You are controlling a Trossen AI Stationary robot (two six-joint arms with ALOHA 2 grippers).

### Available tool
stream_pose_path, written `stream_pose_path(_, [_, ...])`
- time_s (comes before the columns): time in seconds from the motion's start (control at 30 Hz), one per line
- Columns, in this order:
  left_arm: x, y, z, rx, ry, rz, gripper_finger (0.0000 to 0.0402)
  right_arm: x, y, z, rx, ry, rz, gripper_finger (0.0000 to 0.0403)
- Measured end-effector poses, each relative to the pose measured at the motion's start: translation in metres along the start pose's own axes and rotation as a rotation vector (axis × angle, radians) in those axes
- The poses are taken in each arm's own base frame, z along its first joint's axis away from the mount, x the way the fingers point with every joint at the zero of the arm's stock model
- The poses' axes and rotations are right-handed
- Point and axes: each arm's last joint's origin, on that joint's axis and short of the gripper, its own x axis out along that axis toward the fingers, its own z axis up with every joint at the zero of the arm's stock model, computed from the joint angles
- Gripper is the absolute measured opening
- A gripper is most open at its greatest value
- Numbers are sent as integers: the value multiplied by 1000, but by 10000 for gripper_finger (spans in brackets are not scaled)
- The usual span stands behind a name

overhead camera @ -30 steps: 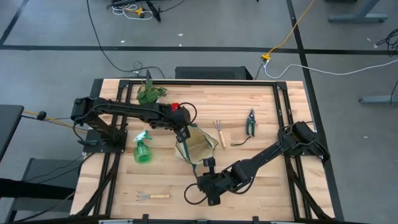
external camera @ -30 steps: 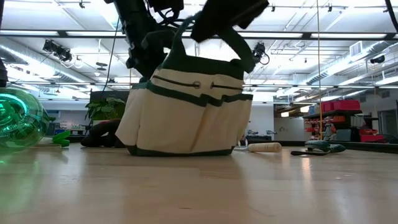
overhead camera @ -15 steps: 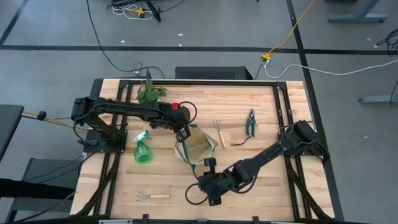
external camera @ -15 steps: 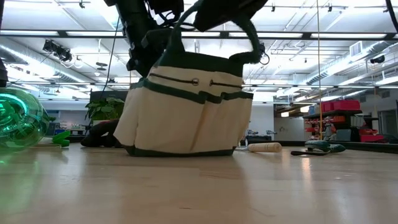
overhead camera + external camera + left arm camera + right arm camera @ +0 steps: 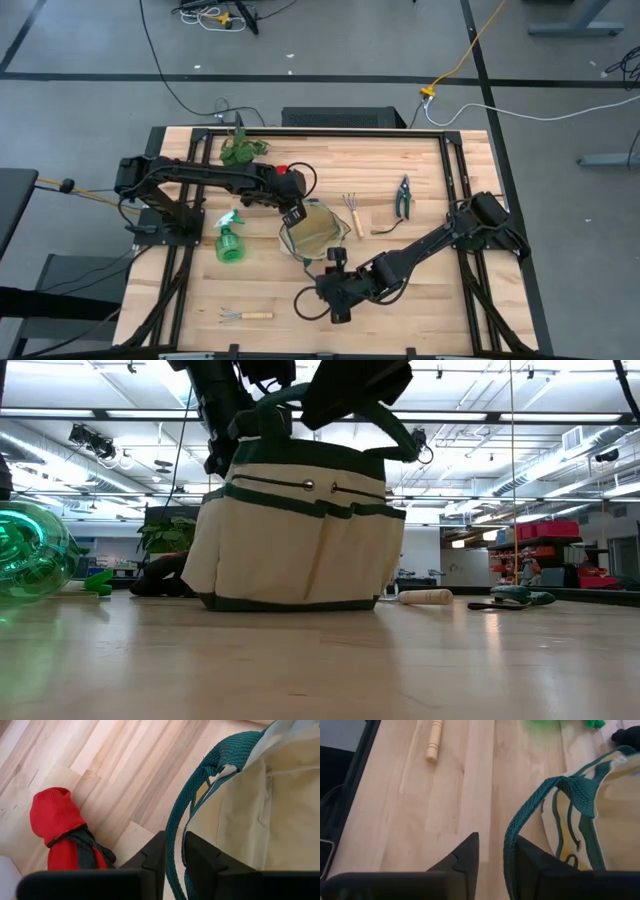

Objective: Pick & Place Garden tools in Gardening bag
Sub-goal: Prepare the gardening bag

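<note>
Bag standing open mid-surface, a tool at each strap

The surface [image 5: 420,300] carries the bag [image 5: 315,232] upright at its centre. The left tool [image 5: 173,865] sits at its far rim, the right tool [image 5: 496,859] at its near rim; each has its jaws parted, with a green strap [image 5: 176,825] running loose between them. The gloves [image 5: 60,827] lie just beside the left arm. The low view shows pockets; the high view shows the open mouth.

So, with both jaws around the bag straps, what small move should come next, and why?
Probably lift both grippers clear of the straps. The gardening bag stands upright on the table, and each green strap lies loose between parted jaws; the tools remain outside.
</note>
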Motion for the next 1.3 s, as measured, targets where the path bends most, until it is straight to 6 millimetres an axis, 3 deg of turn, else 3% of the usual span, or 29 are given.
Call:
stream_pose_path(0.53, [-6,0,0,48,-6,-33,128,2,-6,2,-15,-7,-28,125])
stream_pose_path(1.3, [-62,14,-4,18,-140,-130,129,3,-11,2,-55,-6,-75,126])
